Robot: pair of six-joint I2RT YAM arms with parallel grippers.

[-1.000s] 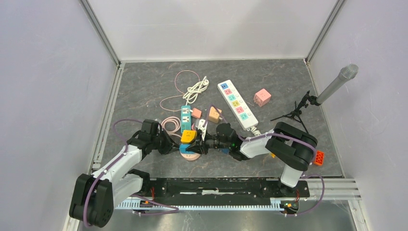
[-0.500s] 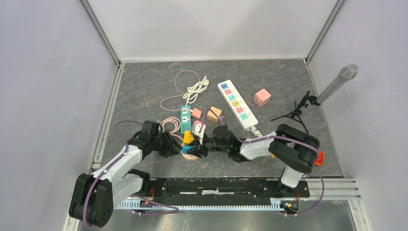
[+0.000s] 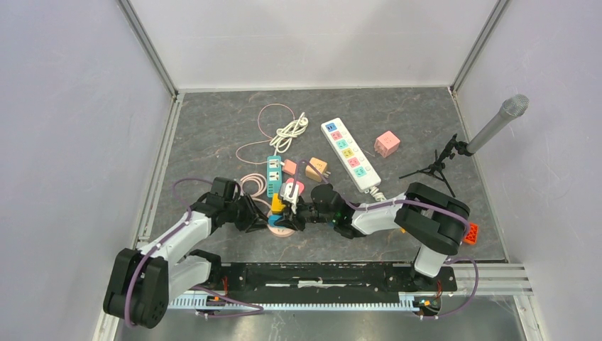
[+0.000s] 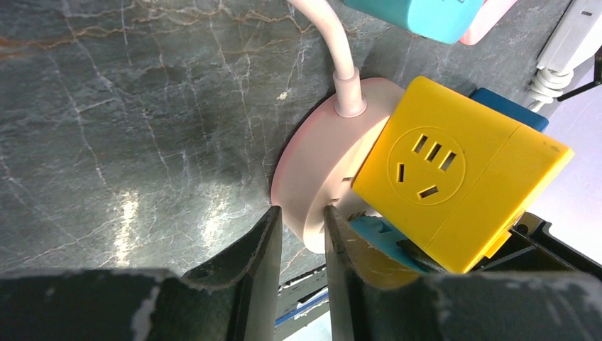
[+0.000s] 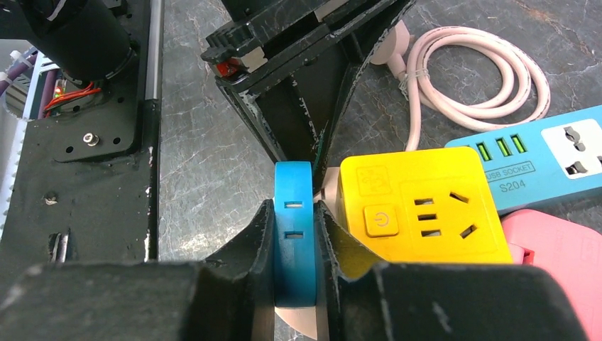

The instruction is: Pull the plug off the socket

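Separation of plug from socket calls for one arm to anchor while the other draws away. The right fingers [image 5: 248, 249] are closed flat on the blue plug [image 5: 292, 234], which stands on edge against the round pink socket [image 4: 312, 170], low on the tabletop [image 4: 106, 106] between the two arms. The left fingers [image 4: 248, 256] stand narrow with the socket's rim between them. They look to be pinching it, though how firmly cannot be judged.

A yellow cube adapter [image 5: 419, 213] sits beside the blue plug, with a right finger between the two.

The pull should probably run straight along the pins, away from the socket's face, since a twist or tilt would bind them. The left arm would do best to hold the socket firmly in place during the draw. Its hold is on a thin rim, so a slip is the likely failure, and the socket would then simply lift along with the plug. The teal power strip [image 5: 539, 160] lies just beyond the yellow cube, so there is more room upward than sideways.
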